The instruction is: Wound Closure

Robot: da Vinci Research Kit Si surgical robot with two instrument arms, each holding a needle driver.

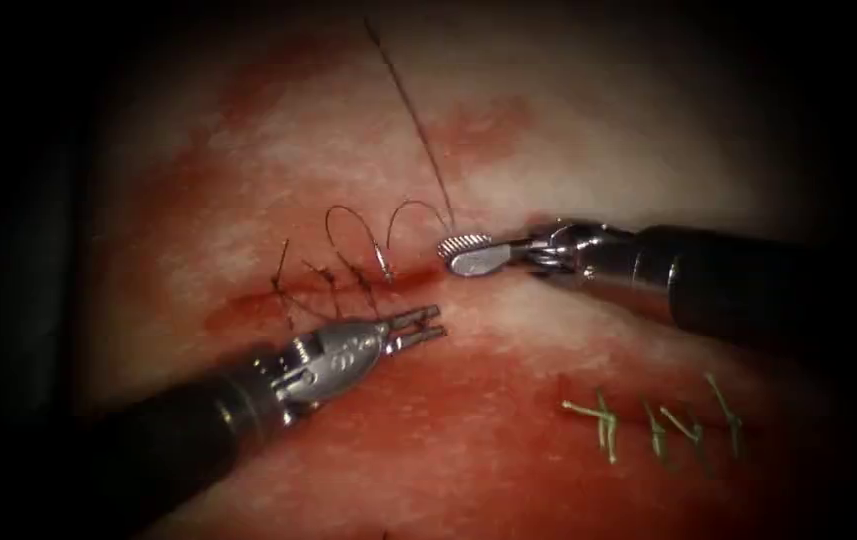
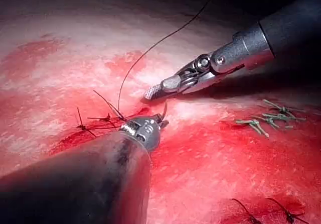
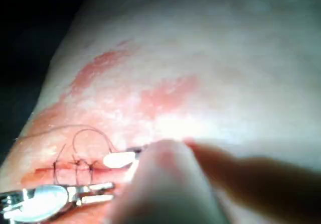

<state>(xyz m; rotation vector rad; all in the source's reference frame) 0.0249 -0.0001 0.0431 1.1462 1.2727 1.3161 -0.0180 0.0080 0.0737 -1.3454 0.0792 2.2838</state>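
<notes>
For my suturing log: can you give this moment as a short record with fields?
Left tool: fingers open, holding nothing, just below the cut
Right tool: fingers open, apparently holding nothing, at the cut's right end
Thread: loops above the stitched cut, tail running up
Needle: cannot tell where
Green stitches: on the tissue, lower right

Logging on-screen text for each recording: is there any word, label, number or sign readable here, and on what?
None readable. The left tool has faint marks on its metal wrist housing, too small and blurred to read. No text on the right tool, the tissue or the thread.
</notes>
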